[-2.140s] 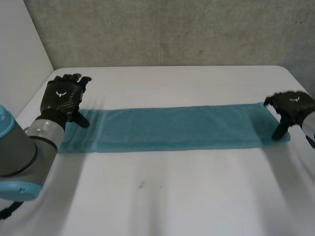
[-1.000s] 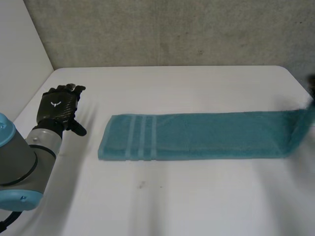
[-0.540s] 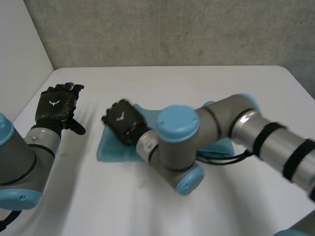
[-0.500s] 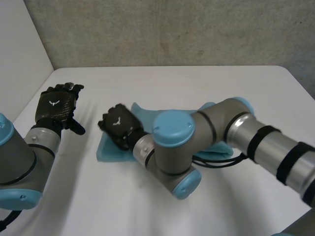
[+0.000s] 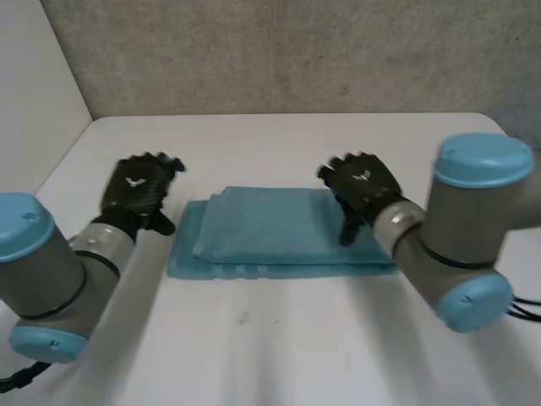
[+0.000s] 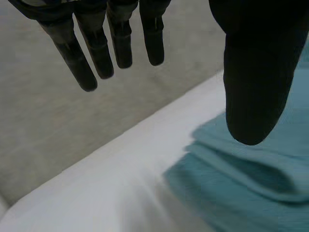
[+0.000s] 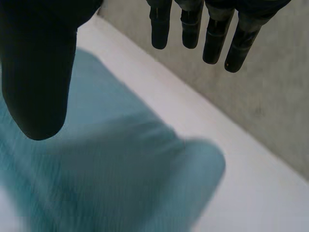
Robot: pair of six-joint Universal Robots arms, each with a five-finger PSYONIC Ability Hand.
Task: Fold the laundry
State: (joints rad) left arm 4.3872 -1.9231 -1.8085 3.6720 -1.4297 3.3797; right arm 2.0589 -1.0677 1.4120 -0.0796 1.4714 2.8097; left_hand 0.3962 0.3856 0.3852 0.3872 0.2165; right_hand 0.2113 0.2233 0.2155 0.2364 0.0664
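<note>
Teal towel (image 5: 270, 230) just beside left hand (image 5: 135, 188), beneath right hand (image 5: 362, 184)

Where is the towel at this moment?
In the head view, the folded towel lies on the table, between the left hand and the right hand.

Towel (image 5: 279, 233) right end partly hidden behind right hand (image 5: 362, 183); right arm (image 5: 473, 233) cut off at edge

Teal towel (image 5: 279, 228) on a white table (image 5: 279, 355)
Black left hand (image 5: 135, 190) and black right hand (image 5: 359, 182) flank the towel; mottled grey wall (image 5: 296, 51) behind it.
</note>
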